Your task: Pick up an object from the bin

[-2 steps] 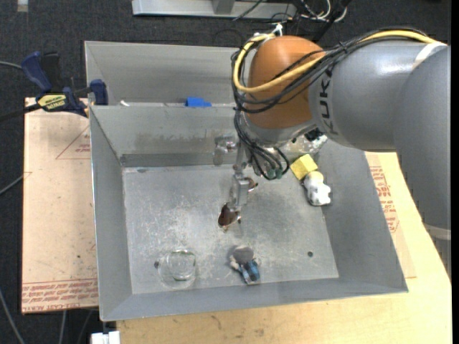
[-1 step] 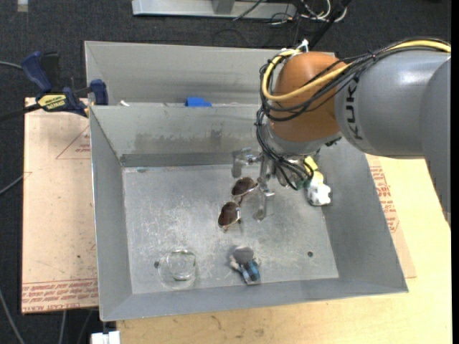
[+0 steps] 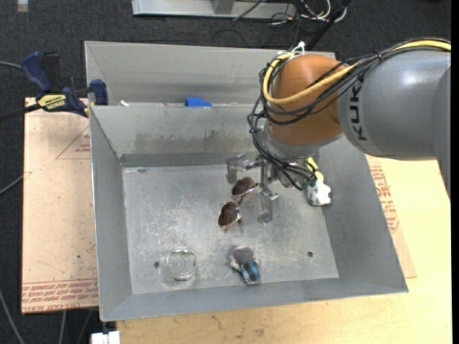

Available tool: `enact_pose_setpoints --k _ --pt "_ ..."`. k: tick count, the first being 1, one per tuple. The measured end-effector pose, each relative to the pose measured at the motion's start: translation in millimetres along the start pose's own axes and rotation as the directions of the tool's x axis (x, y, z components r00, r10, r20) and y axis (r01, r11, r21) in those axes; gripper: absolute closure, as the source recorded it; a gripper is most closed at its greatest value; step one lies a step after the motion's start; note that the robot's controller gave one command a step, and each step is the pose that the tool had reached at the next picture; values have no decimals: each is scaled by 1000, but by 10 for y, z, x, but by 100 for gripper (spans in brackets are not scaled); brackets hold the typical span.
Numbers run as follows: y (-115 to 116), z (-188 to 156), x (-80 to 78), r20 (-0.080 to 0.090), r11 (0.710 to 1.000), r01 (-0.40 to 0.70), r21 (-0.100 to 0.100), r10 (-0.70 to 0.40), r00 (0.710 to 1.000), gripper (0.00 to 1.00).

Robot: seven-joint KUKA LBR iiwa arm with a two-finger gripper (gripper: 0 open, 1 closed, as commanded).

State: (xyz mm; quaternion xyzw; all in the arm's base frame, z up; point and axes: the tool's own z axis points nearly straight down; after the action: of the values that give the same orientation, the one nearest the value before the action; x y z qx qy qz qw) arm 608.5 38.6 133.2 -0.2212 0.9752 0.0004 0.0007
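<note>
My gripper (image 3: pixel 250 189) hangs low over the middle of the bin, below the orange wrist cover. Its two metal fingers stand open, one (image 3: pixel 234 168) toward the back left and one (image 3: pixel 266 208) toward the front right. A pair of brown-lensed sunglasses (image 3: pixel 235 203) lies on the bin floor right at the fingers. Its upper lens sits between them and its lower lens pokes out to the front left. A small white thing with green and yellow parts (image 3: pixel 318 191) lies just right of the gripper.
A small grey and blue thing (image 3: pixel 245 263) lies near the front wall, below the sunglasses. A clear round lid-like thing (image 3: pixel 178 264) rests at the front left. A blue thing (image 3: pixel 199 102) shows behind the back partition. The arm comes in from the right.
</note>
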Motion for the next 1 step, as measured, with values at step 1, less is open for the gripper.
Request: enact_pose_setpoints --k 1 --pt "-54 623 -111 3 998 66 0 -66 998 0"
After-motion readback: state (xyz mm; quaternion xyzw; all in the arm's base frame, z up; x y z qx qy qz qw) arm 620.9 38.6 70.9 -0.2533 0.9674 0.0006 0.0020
